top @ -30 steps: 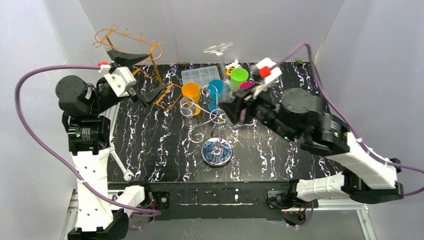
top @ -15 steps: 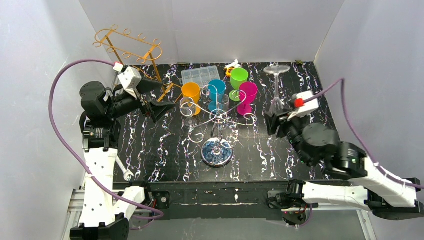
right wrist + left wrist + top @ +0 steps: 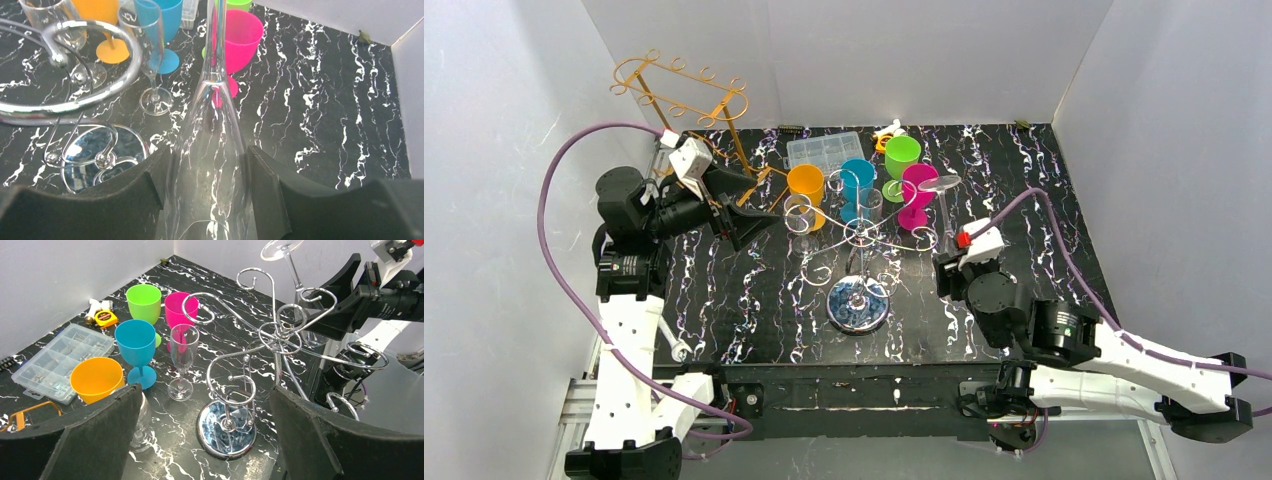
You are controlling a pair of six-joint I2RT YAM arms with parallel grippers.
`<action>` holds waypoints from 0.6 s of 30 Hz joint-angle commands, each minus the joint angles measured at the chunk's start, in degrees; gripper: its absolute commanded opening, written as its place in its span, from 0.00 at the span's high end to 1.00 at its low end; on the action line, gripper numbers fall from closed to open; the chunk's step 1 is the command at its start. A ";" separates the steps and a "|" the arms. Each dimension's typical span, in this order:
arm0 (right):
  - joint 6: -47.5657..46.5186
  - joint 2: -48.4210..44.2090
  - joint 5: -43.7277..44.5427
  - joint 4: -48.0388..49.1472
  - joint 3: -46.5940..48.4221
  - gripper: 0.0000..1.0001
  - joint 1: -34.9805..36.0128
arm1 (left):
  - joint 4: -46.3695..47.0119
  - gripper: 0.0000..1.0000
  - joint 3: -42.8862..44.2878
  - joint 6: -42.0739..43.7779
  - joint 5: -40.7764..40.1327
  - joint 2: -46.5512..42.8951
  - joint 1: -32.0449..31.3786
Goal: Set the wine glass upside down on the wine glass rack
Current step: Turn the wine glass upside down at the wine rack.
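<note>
The left hand (image 3: pixel 752 202) gapes wide, holding nothing, at upper left. Right of the wine glass rack (image 3: pixel 857 303), the right hand (image 3: pixel 948 262) clamps the wine glass (image 3: pixel 210 150) by its bowl — stem roughly upright, foot topmost, seemingly just beside a rack curl.

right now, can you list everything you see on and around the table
wine glass rack: 1, chrome, table centre
wine glass: 1, clear, foot up, held just right of the rack
flute: 1, clear, standing behind the rack
second glass: 1, clear, beside the orange cup
cups: 4, orange cup, blue cup, green cup, pink cup, clustered behind the rack
parts box: 1, clear, back of table
tape measure: 1, yellow, back edge
wire rack: 1, gold, back left corner
table: 1, black marbled
left gripper: open, empty, left of the rack
right gripper: shut on the wine glass
</note>
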 commanded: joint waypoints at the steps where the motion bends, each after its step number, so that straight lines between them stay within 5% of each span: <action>1: 1.13 -1.37 0.54 8.18 -2.42 0.99 -0.03 | 0.41 0.02 -0.97 -0.84 0.59 -1.57 -0.27; 18: -0.60 0.71 -5.35 24.80 -11.20 0.99 -0.04 | 0.76 0.02 -5.56 -5.60 0.76 -3.07 -0.78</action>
